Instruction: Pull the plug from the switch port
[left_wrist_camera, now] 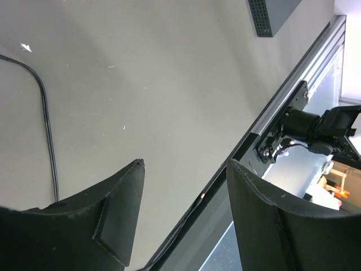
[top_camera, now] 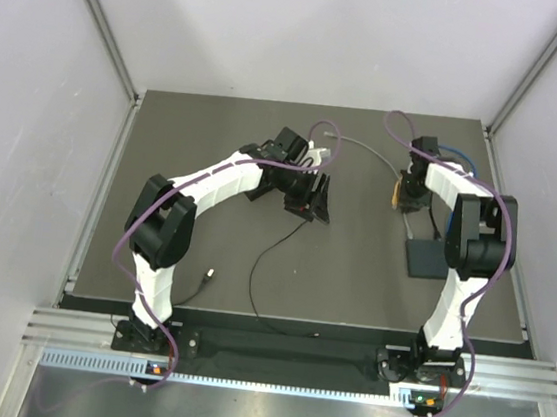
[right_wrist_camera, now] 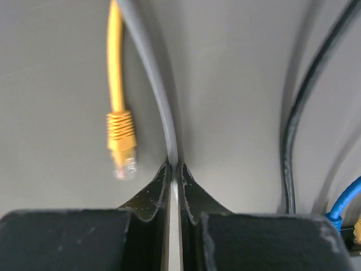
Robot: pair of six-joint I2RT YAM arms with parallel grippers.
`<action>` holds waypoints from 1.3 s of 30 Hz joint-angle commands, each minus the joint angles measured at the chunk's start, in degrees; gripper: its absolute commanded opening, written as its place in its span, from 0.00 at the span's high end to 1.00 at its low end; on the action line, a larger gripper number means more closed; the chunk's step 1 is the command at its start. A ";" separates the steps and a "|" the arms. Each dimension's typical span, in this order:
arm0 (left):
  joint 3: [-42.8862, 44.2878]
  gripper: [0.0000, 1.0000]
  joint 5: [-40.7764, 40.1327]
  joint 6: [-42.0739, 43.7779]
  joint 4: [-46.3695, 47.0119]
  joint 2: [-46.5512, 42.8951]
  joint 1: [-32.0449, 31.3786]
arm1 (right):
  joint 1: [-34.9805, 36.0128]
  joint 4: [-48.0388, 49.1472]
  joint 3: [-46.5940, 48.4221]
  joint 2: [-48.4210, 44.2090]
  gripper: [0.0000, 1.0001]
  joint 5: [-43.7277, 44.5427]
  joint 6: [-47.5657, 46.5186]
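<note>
Right claw (right_wrist_camera: 174,167) pinching grey cable (right_wrist_camera: 151,79), switch box (top_camera: 424,257) near (toward its base)

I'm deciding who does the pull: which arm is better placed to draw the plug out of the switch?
Right. The right tool is shut on the grey cable, close to the black switch box. The left tool is open, holding nothing, and farther from the box.

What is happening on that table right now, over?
Copy: left gripper open, empty; right gripper shut on grey cable. Port on switch box not visible. Loose yellow cable lies alongside.
</note>
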 commanded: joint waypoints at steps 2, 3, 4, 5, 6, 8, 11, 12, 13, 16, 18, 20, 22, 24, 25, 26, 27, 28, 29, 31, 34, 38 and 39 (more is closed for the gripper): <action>-0.40 0.36 0.60 -1.35 3.28 -3.62 0.18 | 6.55 -0.86 -0.36 -3.95 1.00 -3.67 -0.05; -0.40 0.36 0.69 -1.53 3.46 -3.45 0.35 | 7.43 -0.86 -0.98 -4.65 1.00 -3.59 0.03; -0.31 0.36 0.78 -1.79 3.72 -3.27 0.35 | 8.83 -1.21 -1.77 -6.05 1.00 -3.85 1.34; -0.31 0.36 0.95 -2.14 4.25 -3.27 0.35 | 9.28 -1.13 -3.26 -6.76 1.00 -5.41 1.96; -0.31 0.37 1.04 -2.32 4.43 -3.18 0.35 | 9.72 -1.21 -4.15 -7.47 1.00 -5.78 2.66; -0.31 0.37 1.30 -2.67 4.87 -3.01 0.35 | 11.65 -1.21 -6.86 -9.75 1.00 -7.71 3.99; -0.40 0.37 1.74 -2.76 5.57 -2.57 0.35 | 13.32 -2.09 -10.55 -12.74 1.00 -7.98 3.99; -0.31 0.37 1.92 -2.76 5.75 -2.39 0.44 | 13.32 -2.27 -11.44 -13.53 0.99 -8.07 3.90; -0.31 0.37 1.92 -2.76 5.75 -2.39 0.44 | 13.06 -2.62 -12.06 -14.93 0.92 -8.07 3.64; -0.14 0.37 2.36 -3.11 6.27 -2.13 0.27 | 12.62 -4.28 -12.51 -17.66 0.64 -8.50 3.55; -0.13 0.37 2.88 -4.52 7.23 -1.78 0.18 | 12.53 -6.13 -11.54 -18.54 0.55 -9.56 4.16; -0.05 0.37 3.85 -6.01 8.73 -1.51 -0.17 | 12.01 -8.06 -9.27 -19.25 0.51 -10.61 5.65; -0.05 0.37 4.64 -7.33 10.57 -0.81 -0.52 | 11.22 -11.22 -7.85 -20.30 0.50 -10.88 7.49; -0.40 0.37 5.43 -11.18 13.29 0.24 -1.05 | 10.43 -13.42 -8.46 -21.70 0.50 -11.93 9.08; -1.09 0.38 6.22 -15.12 17.13 0.60 -1.32 | 9.38 -13.86 -9.77 -23.45 0.50 -12.19 10.31; -1.45 0.39 6.31 -17.50 19.26 1.21 -1.84 | 8.76 -14.04 -10.65 -24.60 0.51 -12.11 10.67; -2.32 0.40 6.84 -20.23 21.37 2.61 -2.11 | 8.06 -14.05 -11.70 -25.92 0.52 -11.76 11.37; -2.77 0.42 7.54 -23.21 24.61 3.32 -2.37 | 6.49 -13.70 -14.24 -28.54 0.54 -11.76 12.50; -3.38 0.43 7.80 -28.81 30.39 4.45 -3.33 | 5.51 -13.35 -15.65 -29.87 0.55 -12.19 13.12; -3.83 0.44 6.15 -32.29 32.55 5.52 -4.56 | 2.61 -12.90 -19.61 -32.86 0.60 -12.02 14.27; -4.44 0.45 4.03 -39.56 40.27 7.62 -7.55 | -0.55 -12.29 -23.74 -35.06 0.62 -12.90 14.71; -3.12 0.46 -0.01 -40.12 42.48 10.96 -11.76 | -2.76 -11.41 -26.74 -36.65 0.64 -13.69 15.59; -3.04 0.48 -2.36 -40.03 43.96 11.32 -12.30 | -3.02 -11.06 -27.26 -37.00 0.65 -13.87 15.77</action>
